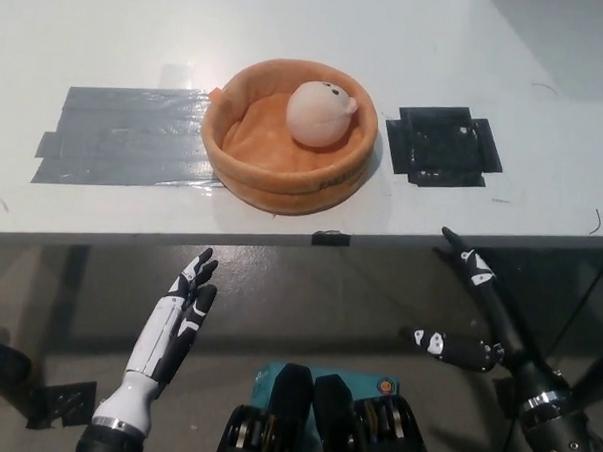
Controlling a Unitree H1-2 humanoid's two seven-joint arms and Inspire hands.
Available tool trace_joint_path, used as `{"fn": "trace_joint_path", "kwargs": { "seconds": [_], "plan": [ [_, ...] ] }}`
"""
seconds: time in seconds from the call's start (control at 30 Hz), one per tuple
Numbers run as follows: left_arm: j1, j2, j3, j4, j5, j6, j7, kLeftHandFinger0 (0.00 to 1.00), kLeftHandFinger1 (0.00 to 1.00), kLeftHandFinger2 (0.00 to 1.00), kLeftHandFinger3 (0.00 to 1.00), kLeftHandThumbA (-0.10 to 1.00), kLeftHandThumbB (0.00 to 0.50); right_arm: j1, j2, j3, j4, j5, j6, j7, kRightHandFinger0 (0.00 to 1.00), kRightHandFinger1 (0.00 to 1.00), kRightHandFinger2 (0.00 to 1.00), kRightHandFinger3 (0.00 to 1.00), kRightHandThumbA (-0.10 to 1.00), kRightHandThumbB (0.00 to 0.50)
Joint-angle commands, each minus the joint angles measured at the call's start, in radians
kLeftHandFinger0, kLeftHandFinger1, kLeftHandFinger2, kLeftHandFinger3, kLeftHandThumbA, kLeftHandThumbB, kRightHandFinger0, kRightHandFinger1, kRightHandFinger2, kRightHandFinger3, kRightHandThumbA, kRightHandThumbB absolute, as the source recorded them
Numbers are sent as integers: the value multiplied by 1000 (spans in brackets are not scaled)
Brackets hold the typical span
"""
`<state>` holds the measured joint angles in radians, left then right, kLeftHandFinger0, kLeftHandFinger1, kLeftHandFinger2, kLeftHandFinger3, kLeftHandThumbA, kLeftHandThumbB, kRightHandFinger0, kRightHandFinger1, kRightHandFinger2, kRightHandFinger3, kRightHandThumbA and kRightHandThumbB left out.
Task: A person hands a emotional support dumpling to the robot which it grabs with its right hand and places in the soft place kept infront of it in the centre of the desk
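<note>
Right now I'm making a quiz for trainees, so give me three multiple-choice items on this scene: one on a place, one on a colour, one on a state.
1. Where is the dumpling plush?
A. Inside the round bed
B. On the grey tape
C. In the right hand

2. What colour is the soft bed?
A. Blue
B. Orange
C. Green

3. How is the right hand?
A. Shut on the plush
B. Open below the desk edge
C. Resting in the bed

Answers: 1 A, the plush sits within the bed's wall, toward its far right. 2 B, the wall and floor are orange. 3 B, its fingers are spread and hold nothing, below the desk edge; the left hand rests open at lower left.
</note>
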<state>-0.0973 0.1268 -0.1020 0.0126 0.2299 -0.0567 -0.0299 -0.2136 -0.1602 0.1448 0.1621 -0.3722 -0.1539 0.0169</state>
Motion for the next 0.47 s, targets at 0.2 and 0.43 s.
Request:
{"fn": "trace_joint_path", "kwargs": {
  "seconds": [0.2,0.43],
  "plan": [
    [-8,10,4,-24,8,-24,4,1000,1000,1000,1000,993,67,-21,-2,16,58,-12,-93,-35,1000,1000,1000,1000,876,254],
    [-10,10,6,-30,9,-23,6,1000,1000,1000,1000,982,73,-28,-4,21,62,-19,-90,-34,1000,1000,1000,1000,895,257]
  ]
}}
